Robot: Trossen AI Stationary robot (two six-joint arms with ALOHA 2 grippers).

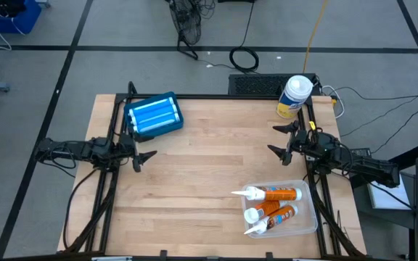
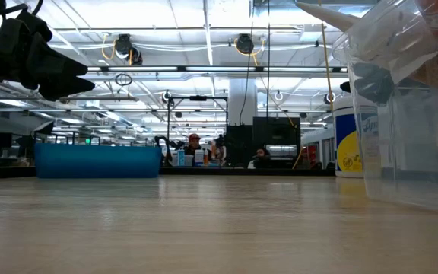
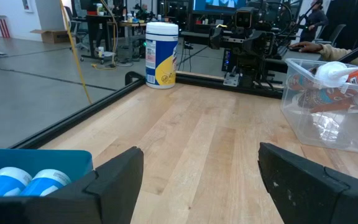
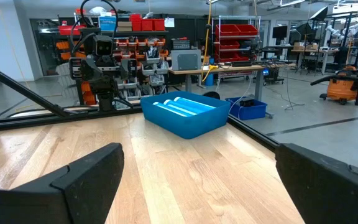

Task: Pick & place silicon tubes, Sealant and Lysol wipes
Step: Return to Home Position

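Nearest, at about 5 o'clock on the table point(image 1: 209, 167), the transparent bin point(image 1: 309, 221) holds three orange sealant tubes point(image 1: 280, 194). They lie flat: the top one has its long axis along the 3-to-9 line with the white nozzle toward 9 o'clock, and the two below it slant a little, the lowest with its nozzle toward 8 o'clock and the middle one with its round white end that way. Farther in, the left tool point(image 1: 146, 147) sits at 9 o'clock and the right tool point(image 1: 276, 139) at 3 o'clock. Each has its fingers spread apart and holds nothing, and each faces inward across the bare middle of the table, which fits a return to the resting pose between placements. Farthest off, the blue bin point(image 1: 177, 110) at 11 o'clock holds blue tubes point(image 1: 152, 114) lying side by side, roughly along the 3-to-9 line. The Lysol wipes point(image 1: 294, 94) stand alone at 1 o'clock, just inside the far right corner and outside both bins. The canister is upright, its long axis vertical and its white domed lid pointing up. It looks like the one item not yet placed. The right tool is the closer one, so the next move probably calls for a reach toward 12 o'clock from its rest. The fingers would need to open wide enough to span the round body from the side and close below the lid, so the canister stays level and does not tip.
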